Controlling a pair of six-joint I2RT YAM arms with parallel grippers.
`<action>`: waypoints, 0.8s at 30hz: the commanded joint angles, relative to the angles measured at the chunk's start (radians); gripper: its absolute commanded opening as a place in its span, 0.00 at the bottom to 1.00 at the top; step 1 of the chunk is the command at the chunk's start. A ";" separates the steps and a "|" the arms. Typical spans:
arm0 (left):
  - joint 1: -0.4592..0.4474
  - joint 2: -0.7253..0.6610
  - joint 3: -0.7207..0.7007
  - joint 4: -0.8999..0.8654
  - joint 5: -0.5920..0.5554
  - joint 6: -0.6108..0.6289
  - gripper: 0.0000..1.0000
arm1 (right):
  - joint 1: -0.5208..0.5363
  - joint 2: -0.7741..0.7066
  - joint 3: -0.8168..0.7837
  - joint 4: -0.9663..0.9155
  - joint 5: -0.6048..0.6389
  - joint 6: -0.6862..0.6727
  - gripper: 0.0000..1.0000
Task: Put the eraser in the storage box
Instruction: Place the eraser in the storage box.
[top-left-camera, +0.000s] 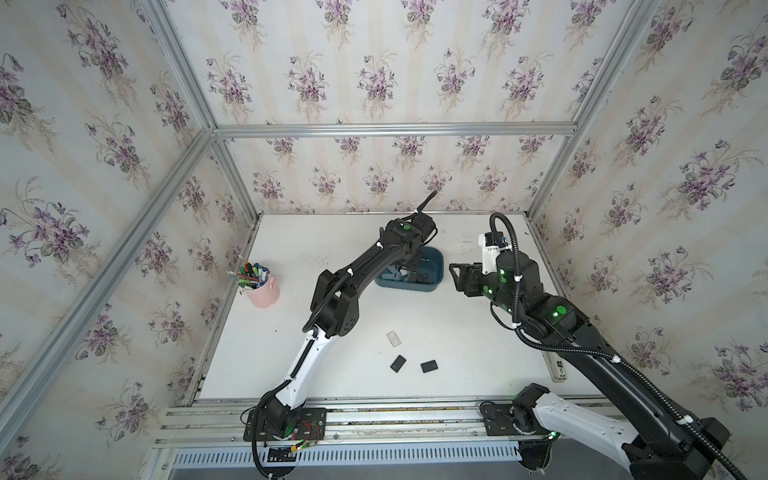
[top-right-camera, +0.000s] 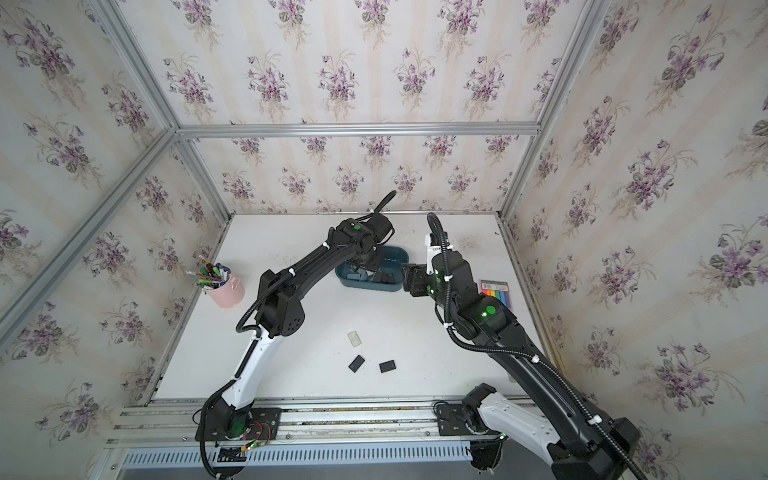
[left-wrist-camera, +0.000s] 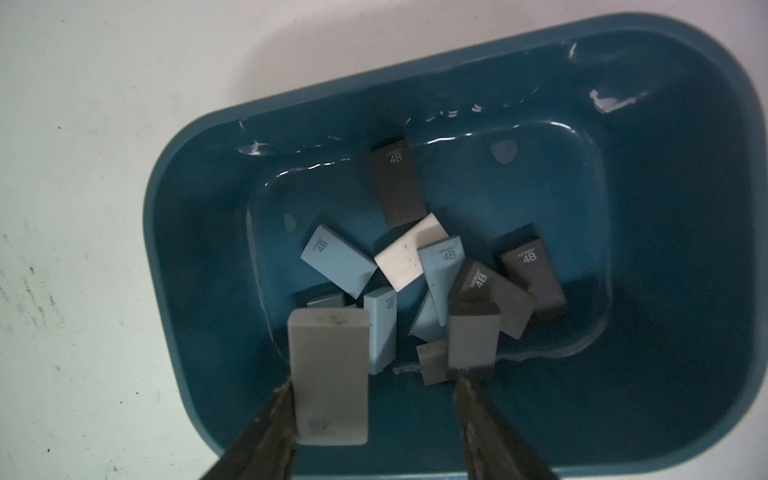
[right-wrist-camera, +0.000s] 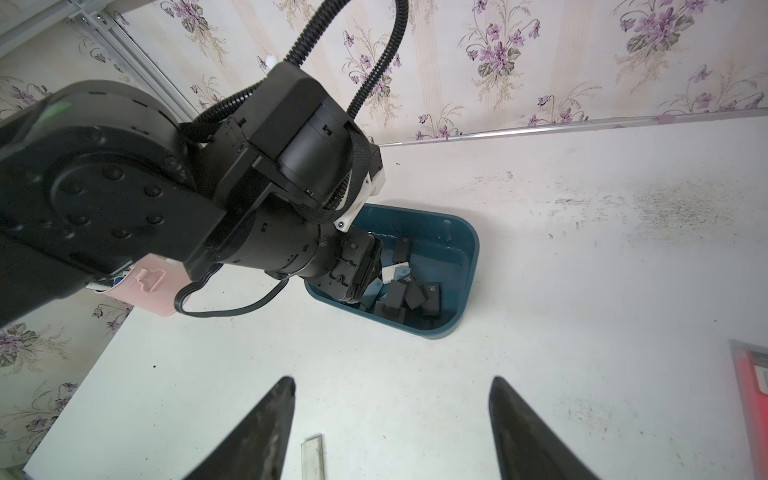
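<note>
Cream-striped wallpaper (top-left-camera: 374, 62) with purple violet sprays covers all 3 walls of the enclosure. Silver aluminium bars (top-left-camera: 395, 129) frame the corners and run across the back wall. The white worktop (top-left-camera: 415, 316) is scuffed, with dark specks toward its far right corner. A slotted metal rail (top-left-camera: 395, 419) edges its front, above a vented grille (top-left-camera: 374, 457). The light is soft and even.

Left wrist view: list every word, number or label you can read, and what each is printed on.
"4B": black eraser apart from the heap in the storage box.
"4B": black eraser at the heap's edge.
"4B": dark grey eraser.
"4B": three pale blue erasers.
Tiny print above each "4B": too small to read.
Mark on the pale grey block: blurred.
</note>
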 joint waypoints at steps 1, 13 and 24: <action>0.001 0.008 0.006 -0.022 0.003 0.014 0.61 | 0.001 -0.005 0.007 0.008 -0.009 0.011 0.73; 0.001 0.045 -0.002 -0.008 0.005 0.014 0.99 | 0.001 -0.006 0.006 0.003 -0.018 0.014 0.73; -0.002 0.042 -0.018 0.035 0.042 0.007 0.99 | 0.002 0.003 0.005 0.009 -0.025 0.015 0.73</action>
